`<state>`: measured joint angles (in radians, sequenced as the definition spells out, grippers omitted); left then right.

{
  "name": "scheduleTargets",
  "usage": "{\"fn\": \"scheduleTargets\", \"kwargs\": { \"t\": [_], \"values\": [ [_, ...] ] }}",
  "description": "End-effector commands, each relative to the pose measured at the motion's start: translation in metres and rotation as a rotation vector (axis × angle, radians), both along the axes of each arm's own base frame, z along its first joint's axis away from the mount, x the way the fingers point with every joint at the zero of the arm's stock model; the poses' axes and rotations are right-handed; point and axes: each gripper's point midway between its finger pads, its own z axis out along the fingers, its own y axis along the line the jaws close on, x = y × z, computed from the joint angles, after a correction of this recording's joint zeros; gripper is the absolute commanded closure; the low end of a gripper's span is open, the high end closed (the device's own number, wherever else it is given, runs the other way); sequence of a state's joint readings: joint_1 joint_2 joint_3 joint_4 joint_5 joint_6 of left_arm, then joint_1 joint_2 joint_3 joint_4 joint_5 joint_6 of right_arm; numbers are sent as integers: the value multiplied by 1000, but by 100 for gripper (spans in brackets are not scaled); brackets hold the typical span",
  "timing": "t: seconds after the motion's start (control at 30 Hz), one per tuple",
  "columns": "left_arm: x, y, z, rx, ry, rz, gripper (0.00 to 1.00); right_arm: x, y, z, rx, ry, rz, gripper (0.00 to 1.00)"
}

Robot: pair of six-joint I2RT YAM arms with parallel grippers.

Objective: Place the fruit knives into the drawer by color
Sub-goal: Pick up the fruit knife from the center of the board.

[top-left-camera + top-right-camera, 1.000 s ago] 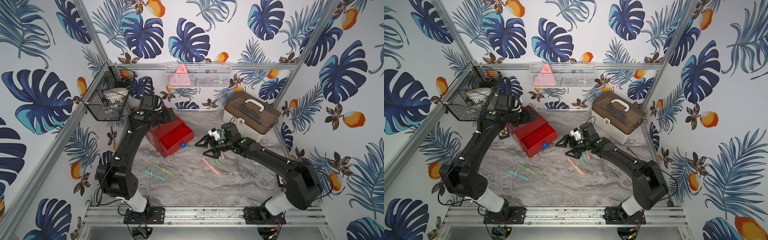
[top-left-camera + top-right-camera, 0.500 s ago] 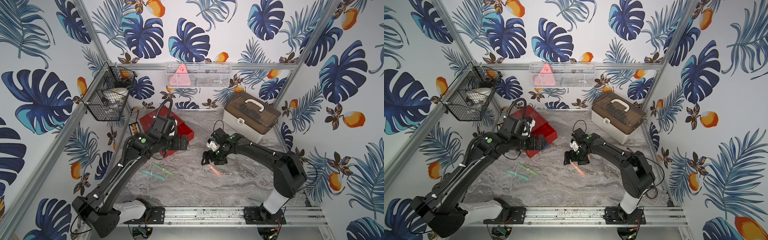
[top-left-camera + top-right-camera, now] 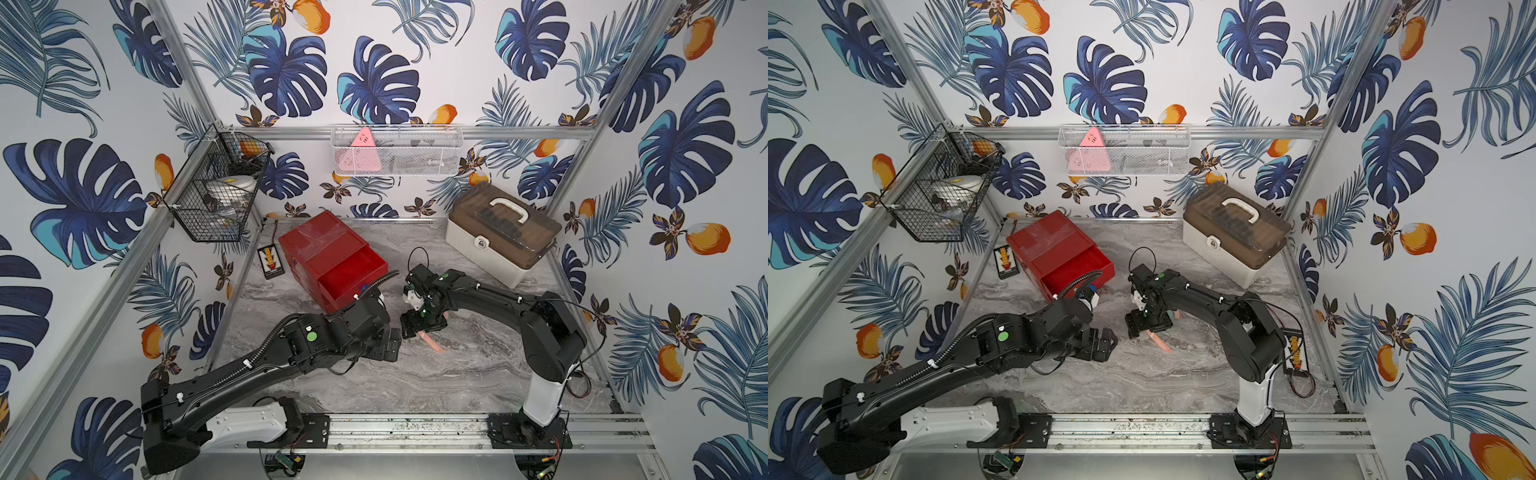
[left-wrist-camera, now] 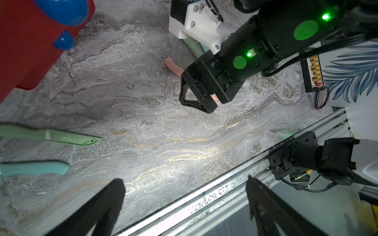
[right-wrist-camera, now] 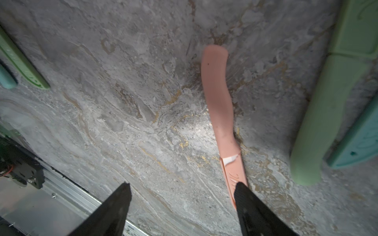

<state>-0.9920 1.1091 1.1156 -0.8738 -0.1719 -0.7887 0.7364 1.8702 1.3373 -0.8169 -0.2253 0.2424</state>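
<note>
The red drawer (image 3: 320, 249) chest stands at the back left with its top drawer (image 3: 353, 274) pulled out. A pink fruit knife (image 3: 432, 343) (image 5: 221, 106) lies on the marble table. My right gripper (image 3: 419, 328) (image 5: 182, 185) hangs low over it, open; one fingertip (image 5: 245, 196) overlaps the blade and nothing is between the jaws. My left gripper (image 3: 390, 345) (image 4: 185, 180) is open and empty beside the right one. A pale green knife (image 4: 61, 138) and a teal knife (image 4: 34, 168) lie flat in the left wrist view. Another green knife (image 5: 327, 114) and teal knife (image 5: 360, 139) lie next to the pink one.
A beige case (image 3: 503, 237) with a brown lid sits at the back right. A black wire basket (image 3: 216, 195) and a white mesh shelf (image 3: 395, 149) hang on the walls. Small connector boards (image 3: 270, 262) (image 3: 1293, 353) lie at the table's sides. The metal rail (image 3: 415, 428) runs along the front.
My left arm has swung from the drawer forward to the table's middle, close to the right gripper. My right gripper has moved nearer and lower over the pink knife, jaws slightly narrower.
</note>
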Motion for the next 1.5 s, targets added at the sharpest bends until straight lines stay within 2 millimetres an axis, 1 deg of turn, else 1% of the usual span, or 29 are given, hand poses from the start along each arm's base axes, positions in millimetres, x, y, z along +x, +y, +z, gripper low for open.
{"fn": "scheduleTargets", "kwargs": {
  "t": [0.0, 0.1, 0.2, 0.3, 0.5, 0.67, 0.8, 0.93, 1.0, 1.1, 1.13, 1.17, 1.2, 1.27, 1.33, 1.37, 1.43, 1.47],
  "values": [
    [9, -4, 7, -20, -42, 47, 1, 1, -9, -6, -69, -24, 21, 19],
    [9, -4, 4, -33, -43, 51, 1, 3, -12, -13, -93, -35, 33, 19],
    [8, -4, -1, -33, -39, 49, 1, 5, -10, -17, -102, -39, 50, 20],
    [7, -1, -6, -24, -30, 53, 1, 6, -9, -21, -119, -42, 66, 26],
    [6, 0, -8, -34, -32, 65, 1, 8, -8, -28, -135, -50, 80, 27],
    [6, 3, -12, -35, -29, 79, 1, 8, -10, -31, -168, -79, 88, 32],
    [4, 5, -15, -46, -23, 93, 1, 11, -12, -38, -204, -98, 96, 41],
    [3, 9, -18, -52, -19, 108, 1, 16, -10, -40, -221, -117, 91, 46],
    [2, 10, -18, -60, -20, 111, 1, 19, -10, -41, -225, -128, 86, 52],
    [1, 12, -19, -67, -17, 121, 1, 24, -7, -44, -230, -142, 84, 55],
    [1, 12, -20, -70, -17, 122, 1, 26, -5, -42, -229, -147, 83, 57],
    [0, 12, -20, -72, -15, 125, 1, 26, -7, -51, -250, -132, 83, 61],
    [0, 13, -20, -69, -13, 128, 1, 27, -7, -52, -257, -131, 81, 63],
    [0, 13, -20, -72, -14, 131, 1, 28, -6, -52, -258, -133, 76, 65],
    [1, 13, -20, -74, -15, 134, 1, 29, -6, -53, -261, -131, 73, 70],
    [1, 14, -21, -73, -15, 136, 1, 28, -7, -54, -269, -129, 70, 75],
    [1, 14, -21, -74, -15, 138, 1, 28, -9, -57, -280, -120, 67, 78],
    [1, 13, -21, -76, -16, 138, 1, 28, -10, -59, -289, -115, 67, 82]
  ]
}}
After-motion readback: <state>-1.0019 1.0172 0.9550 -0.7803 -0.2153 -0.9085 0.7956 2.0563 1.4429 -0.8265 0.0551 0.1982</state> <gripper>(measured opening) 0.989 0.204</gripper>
